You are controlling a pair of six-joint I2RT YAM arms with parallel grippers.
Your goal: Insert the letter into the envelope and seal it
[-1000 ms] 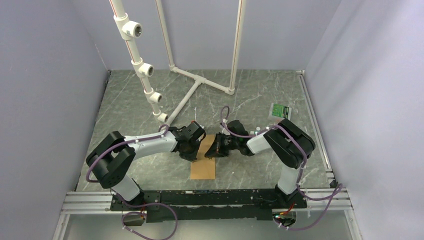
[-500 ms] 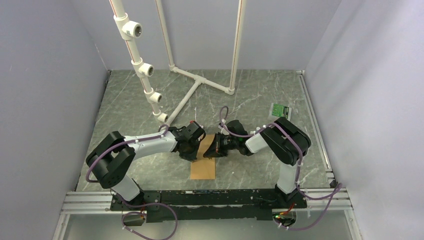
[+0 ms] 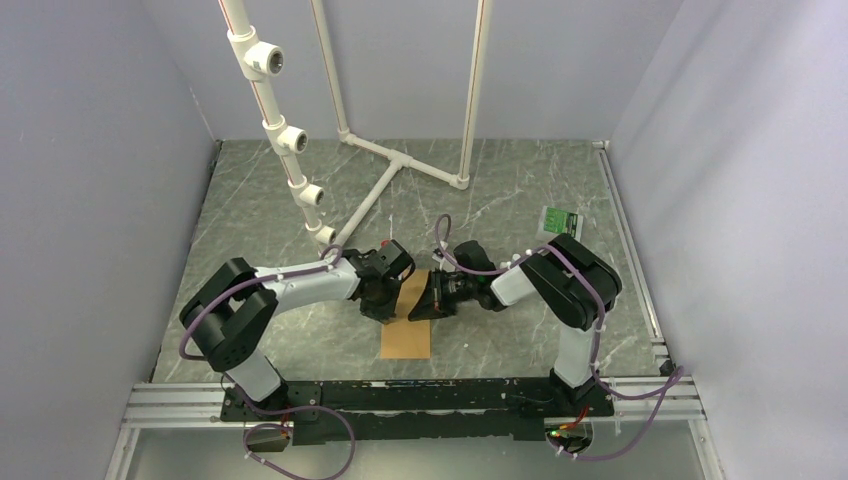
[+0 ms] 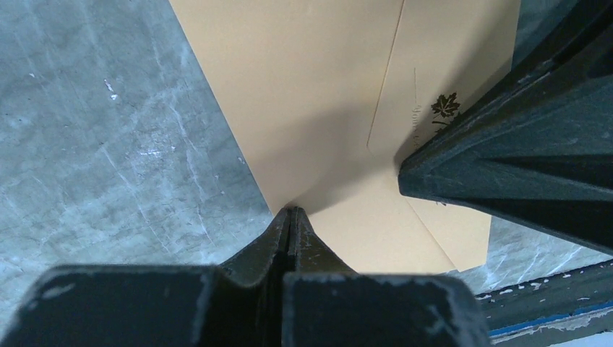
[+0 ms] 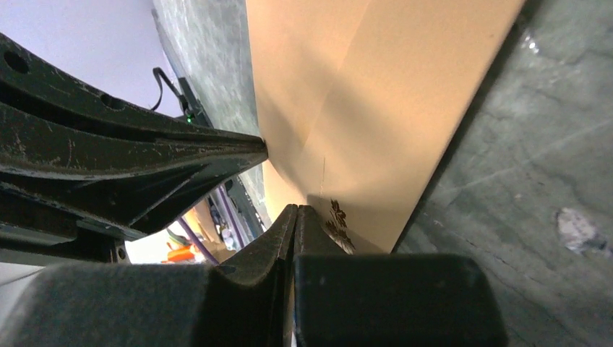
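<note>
Kraft envelope (image 4: 318, 87) bears dark maple-leaf mark (image 4: 445, 106); script (image 4: 417, 119) beside unreadable.

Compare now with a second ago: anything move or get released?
Barely. The left arm swung its elbow slightly right, and the right arm drew its elbow slightly left. Nothing was taken or let go. The left gripper and right gripper stay shut with their tips at the envelope, which lies where it was.
</note>
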